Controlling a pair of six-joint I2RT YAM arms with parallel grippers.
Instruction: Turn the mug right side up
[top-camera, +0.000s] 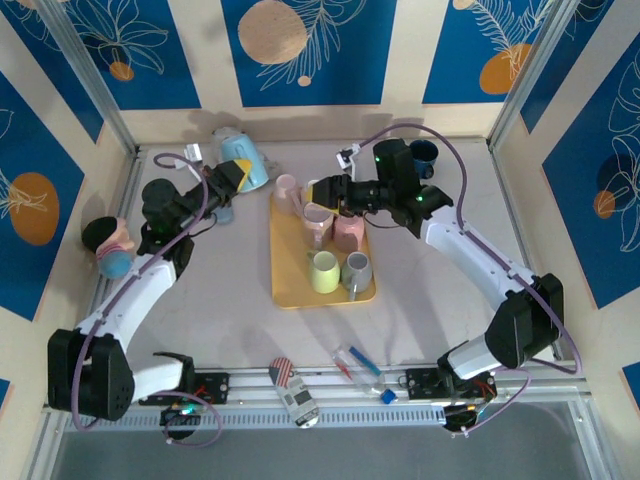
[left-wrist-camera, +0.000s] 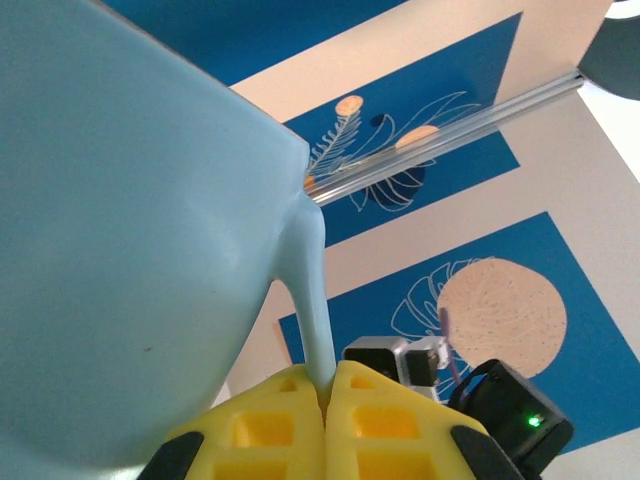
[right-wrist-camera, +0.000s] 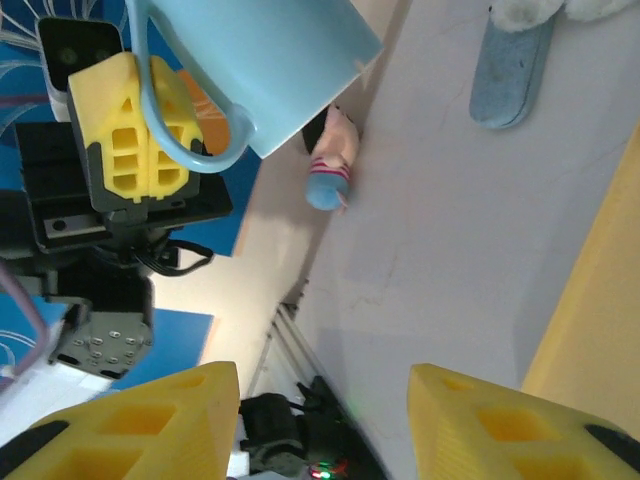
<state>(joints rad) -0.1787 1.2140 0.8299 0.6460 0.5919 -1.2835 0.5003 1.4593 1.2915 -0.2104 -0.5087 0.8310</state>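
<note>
No legible lettering, labels, brands, numbers or signs anywhere; just wordless leaf patterns on the wall panels (top-camera: 330, 60).

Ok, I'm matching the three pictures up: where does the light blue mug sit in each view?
Top external: light blue mug at the back left, beyond the yellow tray.
Left wrist: large, upper left, its handle running down between the yellow fingers.
Right wrist: top centre, handle to its left.
Shared landmark: the left pincer shut on the mug's handle.
</note>
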